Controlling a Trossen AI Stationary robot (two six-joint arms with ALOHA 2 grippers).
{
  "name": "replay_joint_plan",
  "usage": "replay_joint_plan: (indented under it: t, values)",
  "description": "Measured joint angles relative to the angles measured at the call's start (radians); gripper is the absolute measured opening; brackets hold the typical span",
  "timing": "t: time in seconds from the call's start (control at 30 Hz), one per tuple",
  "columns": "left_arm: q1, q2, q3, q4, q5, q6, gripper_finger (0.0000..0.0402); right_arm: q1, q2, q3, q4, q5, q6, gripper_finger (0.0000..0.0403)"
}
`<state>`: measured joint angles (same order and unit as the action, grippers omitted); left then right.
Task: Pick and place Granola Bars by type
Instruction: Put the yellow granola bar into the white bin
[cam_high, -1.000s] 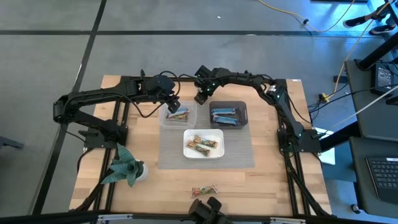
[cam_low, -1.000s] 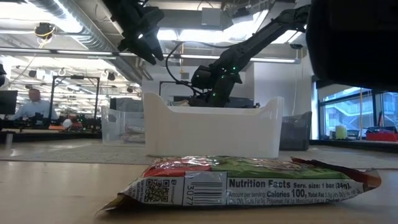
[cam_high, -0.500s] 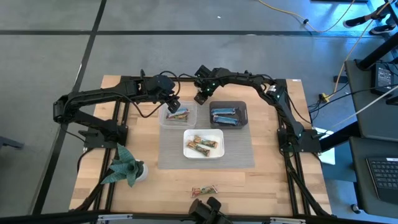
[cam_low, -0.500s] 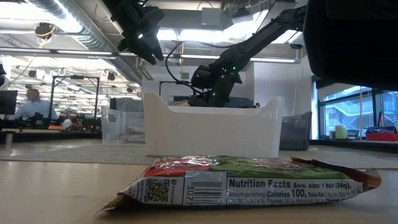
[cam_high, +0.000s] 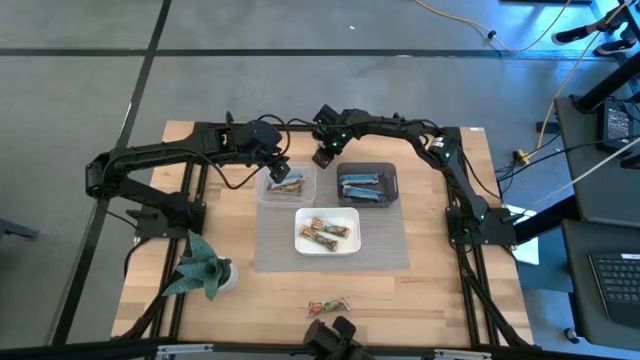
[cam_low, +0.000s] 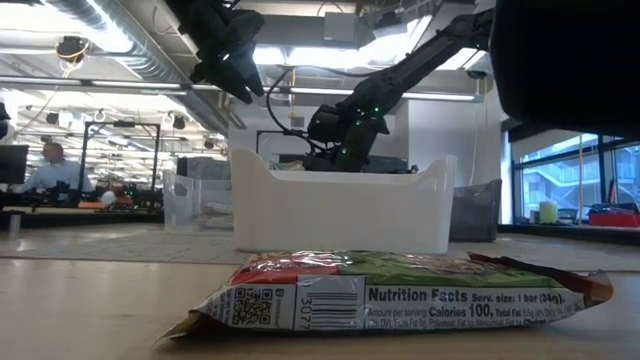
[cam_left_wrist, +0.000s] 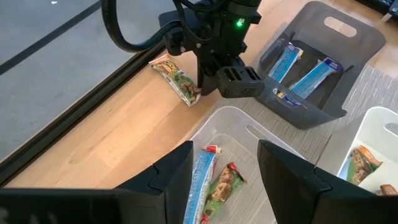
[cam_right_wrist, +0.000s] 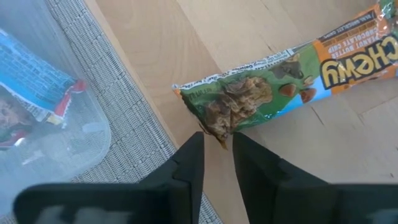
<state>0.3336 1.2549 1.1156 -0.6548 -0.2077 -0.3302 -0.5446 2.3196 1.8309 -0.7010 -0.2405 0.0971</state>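
In the high view my left gripper (cam_high: 279, 170) hangs open over the clear tub (cam_high: 268, 197). The left wrist view shows a blue bar (cam_left_wrist: 203, 180) and a green-and-red bar (cam_left_wrist: 225, 185) lying in that tub. My right gripper (cam_high: 324, 156) is low over the wood by the table's far edge. In the right wrist view its fingers, a narrow gap apart (cam_right_wrist: 217, 144), stand on either side of the end of a green-and-orange granola bar (cam_right_wrist: 280, 81) lying flat on the wood. The dark tub (cam_high: 392, 172) holds blue bars (cam_high: 362, 187). The white tub (cam_high: 301, 218) holds tan bars (cam_high: 327, 233). My right gripper comes from above at the crimped end corner (cam_right_wrist: 219, 132) of the green-and-orange bar, which pokes between its fingertips. I cannot tell whether they touch it. The bar lies flat on the wood.
One more bar (cam_high: 328, 306) lies alone near the table's near edge, filling the low view's foreground (cam_low: 400, 292). A green paper plant figure (cam_high: 200, 268) stands at the near left. The three tubs sit on a grey mat (cam_high: 390, 250). A person (cam_low: 52, 165) sits in the room beyond.
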Motion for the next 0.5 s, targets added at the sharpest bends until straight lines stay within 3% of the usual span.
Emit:
replay_joint_plan:
  t: [0.3,0.5]
  values:
    - [0.000,0.000,0.000,0.000,0.000,0.000,0.0173,0.001,-0.007,0.001,0.003,-0.033,-0.048,0.0009]
    - [0.000,0.000,0.000,0.000,0.000,0.000,0.0171,0.003,-0.007,0.001,0.001,-0.028,-0.055,0.0005]
